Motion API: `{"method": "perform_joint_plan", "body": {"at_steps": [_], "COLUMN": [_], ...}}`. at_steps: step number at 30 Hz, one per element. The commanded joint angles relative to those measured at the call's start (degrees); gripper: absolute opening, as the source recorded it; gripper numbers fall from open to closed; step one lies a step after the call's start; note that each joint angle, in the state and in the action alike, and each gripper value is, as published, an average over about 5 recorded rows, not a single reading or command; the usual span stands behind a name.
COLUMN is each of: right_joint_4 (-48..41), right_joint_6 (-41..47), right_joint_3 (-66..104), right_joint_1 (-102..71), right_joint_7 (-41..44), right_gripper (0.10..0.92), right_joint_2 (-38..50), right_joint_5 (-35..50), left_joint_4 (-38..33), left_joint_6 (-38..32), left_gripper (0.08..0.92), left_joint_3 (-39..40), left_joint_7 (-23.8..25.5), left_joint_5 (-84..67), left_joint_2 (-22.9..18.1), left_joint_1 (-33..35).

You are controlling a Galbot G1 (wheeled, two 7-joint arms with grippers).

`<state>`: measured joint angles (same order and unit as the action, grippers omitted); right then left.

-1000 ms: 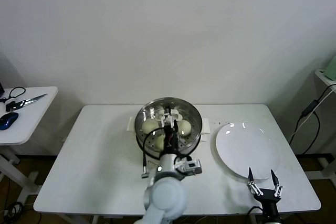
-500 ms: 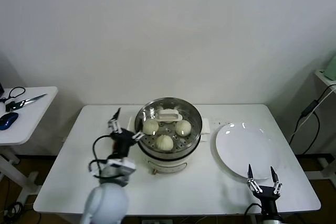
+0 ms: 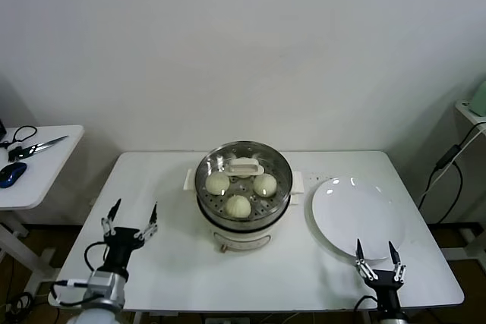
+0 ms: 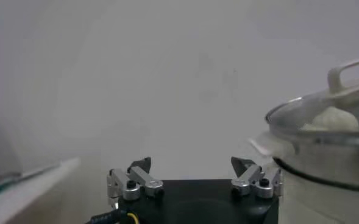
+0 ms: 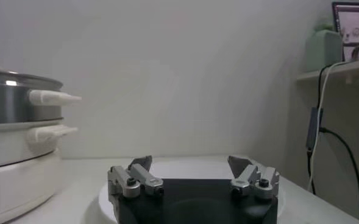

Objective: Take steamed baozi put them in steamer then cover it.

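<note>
Head view: the steamer (image 3: 243, 191) stands at frame centre on the white desk (image 3: 167, 256), closed by a glass lid (image 3: 244, 166). Four steamed baozi (image 3: 239, 206) are visible inside through the lid. A white plate (image 3: 357, 218) lies right of it. The left hand (image 3: 129, 219) sits lower left, fingers apart, holding nothing. The right hand (image 3: 377, 257) sits lower right, fingers apart, empty.

Left wrist view: left hand (image 4: 194, 173) spread; steamer (image 4: 325, 152) at right edge.

Right wrist view: right hand (image 5: 193, 173) spread over the plate (image 5: 185, 165); steamer (image 5: 14, 146) at left edge.

four steamed baozi (image 3: 239, 204) show inside one steamer (image 3: 243, 221) under one glass lid (image 3: 244, 166). one white plate (image 3: 357, 216) sits on one bench (image 3: 167, 263). two grippers, left gripper (image 3: 130, 218) and right gripper (image 3: 377, 256).
</note>
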<state>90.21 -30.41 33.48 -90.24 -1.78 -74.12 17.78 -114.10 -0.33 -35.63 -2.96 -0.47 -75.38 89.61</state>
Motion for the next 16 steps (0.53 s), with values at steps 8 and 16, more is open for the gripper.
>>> {"method": "perform_joint_plan", "body": {"at_steps": [8, 16], "right_joint_4": [0.37, 0.54], "right_joint_6": [0.30, 0.48], "right_joint_3": [-0.14, -0.12], "right_joint_1": [-0.31, -0.47], "right_joint_7": [0.49, 0.54], "right_gripper": [0.823, 0.823], "right_joint_2": [0.17, 0.18], "right_joint_5": [0.17, 0.17], "left_joint_4": [8.70, 8.58], "left_joint_6": [-13.44, -13.56], "left_gripper": [0.823, 0.823], "left_joint_3": [1.26, 1.78], "left_joint_7": [0.38, 0.66], "left_joint_5": [-8.70, -8.79], "left_joint_2": [-1.09, -1.50], "left_joint_1": [5.60, 5.20]}}
